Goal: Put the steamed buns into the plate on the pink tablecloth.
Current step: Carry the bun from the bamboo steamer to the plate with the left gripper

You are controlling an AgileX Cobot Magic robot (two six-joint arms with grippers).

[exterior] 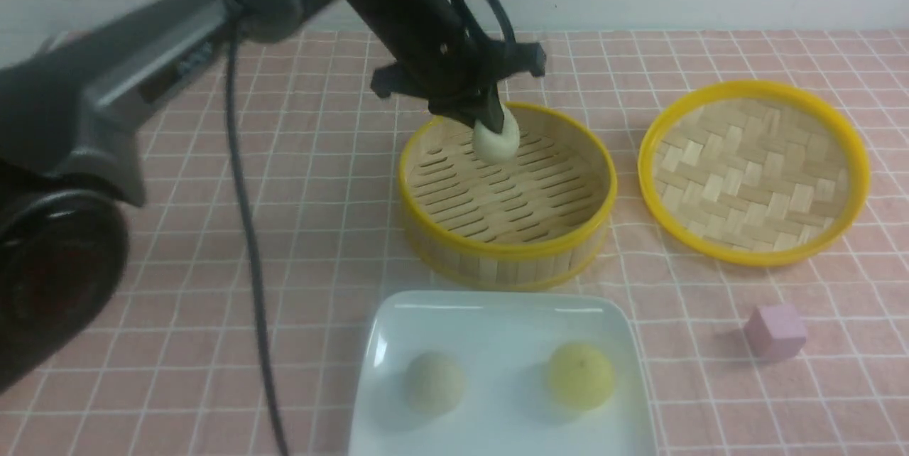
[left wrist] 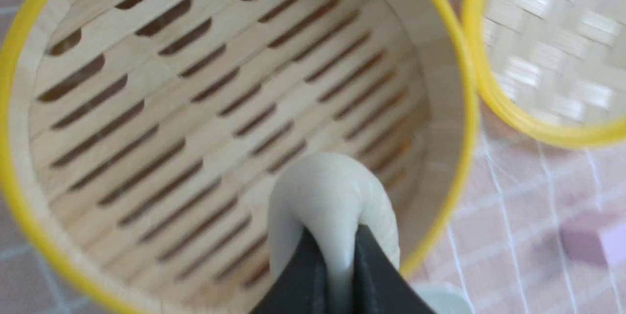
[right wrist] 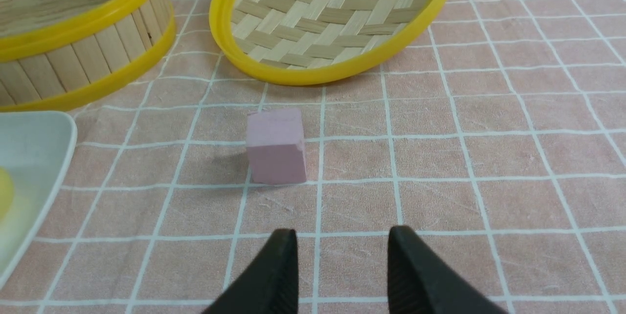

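My left gripper is shut on a pale steamed bun and pinches it hard. In the left wrist view the bun bulges around the black fingertips, over the slatted floor of the bamboo steamer. Two more steamed buns lie on the white plate at the front: a greyish-beige one and a yellow one. The plate rests on the pink tablecloth. My right gripper is open above bare cloth, with nothing between its fingers.
The yellow-rimmed steamer stands just behind the plate. Its woven lid lies upturned to the right. A small pink-purple cube sits right of the plate, a short way ahead of my right gripper. The left arm's cable hangs over the cloth.
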